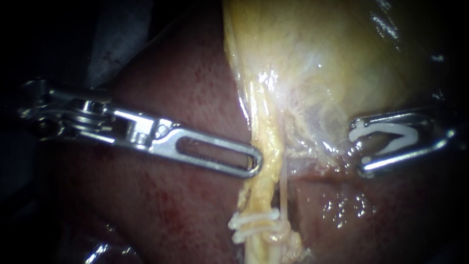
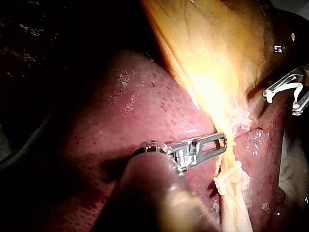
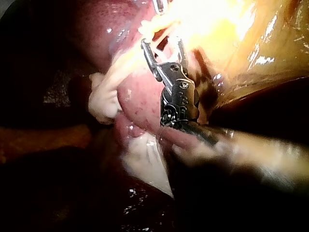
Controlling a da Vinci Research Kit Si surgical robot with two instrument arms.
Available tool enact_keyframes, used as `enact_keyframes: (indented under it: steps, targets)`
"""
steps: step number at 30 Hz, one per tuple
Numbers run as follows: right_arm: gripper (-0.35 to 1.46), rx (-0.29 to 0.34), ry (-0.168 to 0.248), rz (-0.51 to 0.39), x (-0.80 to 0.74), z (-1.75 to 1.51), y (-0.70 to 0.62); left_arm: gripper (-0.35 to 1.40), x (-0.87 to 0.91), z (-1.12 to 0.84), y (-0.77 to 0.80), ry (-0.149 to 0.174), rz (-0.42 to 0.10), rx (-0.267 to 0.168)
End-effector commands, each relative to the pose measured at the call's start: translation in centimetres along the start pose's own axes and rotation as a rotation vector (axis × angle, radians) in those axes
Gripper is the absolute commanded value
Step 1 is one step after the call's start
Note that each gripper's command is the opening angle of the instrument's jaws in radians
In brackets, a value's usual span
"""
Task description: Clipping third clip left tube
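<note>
My right instrument's (image 1: 359, 146) claw, spread wide, pinches an open white clip (image 1: 391, 128), right of the left tube (image 1: 266, 146) and apart from it. My left instrument's (image 1: 254, 164) claw, pressed together, touches that tube's left edge.

Left instrument (image 1: 244, 161) and right instrument (image 1: 357, 146): bright polished metal, smooth, throwing hard highlights. The loaded clip (image 1: 391, 134), seated against both of the right instrument's jaws, and the clips on the tube (image 1: 254, 225) look like matt white plastic. Liver (image 1: 185, 88): dark red, wet and glossy, finely stippled; gallbladder (image 1: 317, 58): pale yellow, glistening, covered by a thin film with fibrous white strands; tube (image 1: 266, 146): yellow, moist, slightly ropy surface.
</note>
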Motion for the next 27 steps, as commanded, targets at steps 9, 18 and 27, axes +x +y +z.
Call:
enact_keyframes:
  steps: [9, 18, 27]
  targets:
    - [0.53, 0.0, 0.0, 0.0, 0.0, 0.0, 0.0, -0.35, 0.02, -0.04, -0.04, 0.002, -0.001, 0.001]
    - [0.53, -0.002, 0.0, -0.001, -0.01, 0.03, 0.0, -0.35, 0.07, -0.28, -0.18, 0.011, -0.004, 0.013]
    - [0.53, -0.004, 0.001, 0.0, 0.0, 0.07, -0.01, -0.35, 0.09, -0.56, -0.36, -0.002, -0.012, 0.016]
